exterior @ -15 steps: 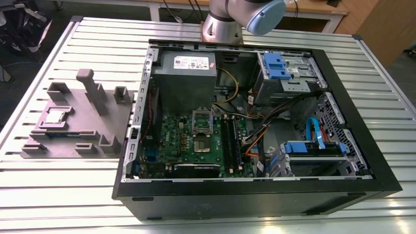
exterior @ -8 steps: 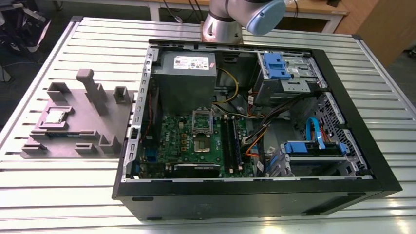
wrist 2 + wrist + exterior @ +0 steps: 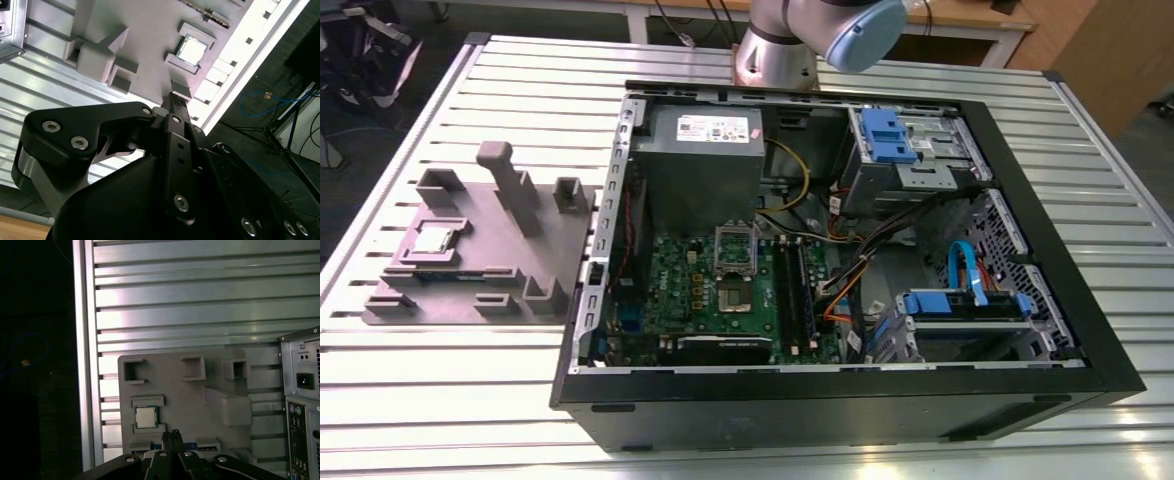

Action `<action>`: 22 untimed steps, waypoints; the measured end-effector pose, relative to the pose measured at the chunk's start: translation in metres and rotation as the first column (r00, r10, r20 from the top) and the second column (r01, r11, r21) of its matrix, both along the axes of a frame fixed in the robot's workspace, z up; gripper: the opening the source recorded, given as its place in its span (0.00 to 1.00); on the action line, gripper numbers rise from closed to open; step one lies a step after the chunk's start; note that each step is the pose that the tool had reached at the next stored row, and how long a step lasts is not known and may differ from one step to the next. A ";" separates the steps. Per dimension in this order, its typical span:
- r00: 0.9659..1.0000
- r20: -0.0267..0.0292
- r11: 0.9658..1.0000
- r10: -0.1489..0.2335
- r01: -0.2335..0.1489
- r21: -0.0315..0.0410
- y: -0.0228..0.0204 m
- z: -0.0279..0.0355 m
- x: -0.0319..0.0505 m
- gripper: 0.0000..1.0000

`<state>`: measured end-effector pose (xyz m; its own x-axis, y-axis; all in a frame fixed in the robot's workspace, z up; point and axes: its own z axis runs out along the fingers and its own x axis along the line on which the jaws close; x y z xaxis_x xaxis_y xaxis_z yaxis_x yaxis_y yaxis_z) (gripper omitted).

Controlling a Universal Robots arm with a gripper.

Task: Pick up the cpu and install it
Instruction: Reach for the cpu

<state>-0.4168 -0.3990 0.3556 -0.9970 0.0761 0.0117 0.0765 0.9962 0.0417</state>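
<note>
The cpu [image 3: 434, 238] is a small silvery square chip lying flat in a recess of the grey fixture plate [image 3: 480, 285], at the exterior view's left, beside the open computer case [image 3: 854, 400]. Both wrist views look down on it from high up: cpu [image 3: 145, 417], cpu [image 3: 192, 50]. My gripper [image 3: 173, 434] hangs well above the fixture, close to the chip in both wrist views, its black fingers together and holding nothing; gripper [image 3: 176, 98]. Inside the case, the motherboard's socket [image 3: 734, 298] lies uncovered with its metal frame [image 3: 735, 245] raised.
The fixture plate carries tall grey posts [image 3: 498, 170] and blocks. The case holds a grey power supply [image 3: 700, 150], black memory sticks [image 3: 794, 290], blue-tabbed drive cages [image 3: 894, 135] and loose cables [image 3: 881, 250]. The slatted metal table [image 3: 440, 380] ends just past the fixture.
</note>
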 end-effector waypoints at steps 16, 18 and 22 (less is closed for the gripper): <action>1.000 0.000 1.000 0.000 0.000 0.000 0.0000 -0.0001 -0.0031 0.10; 1.000 0.000 1.000 0.000 0.000 0.000 0.0000 -0.0001 -0.0032 0.10; 1.000 0.000 1.000 0.000 0.000 0.000 0.0000 -0.0001 -0.0041 0.10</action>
<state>-0.4209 -0.3990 0.3555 -0.9970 0.0761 0.0117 0.0766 0.9962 0.0417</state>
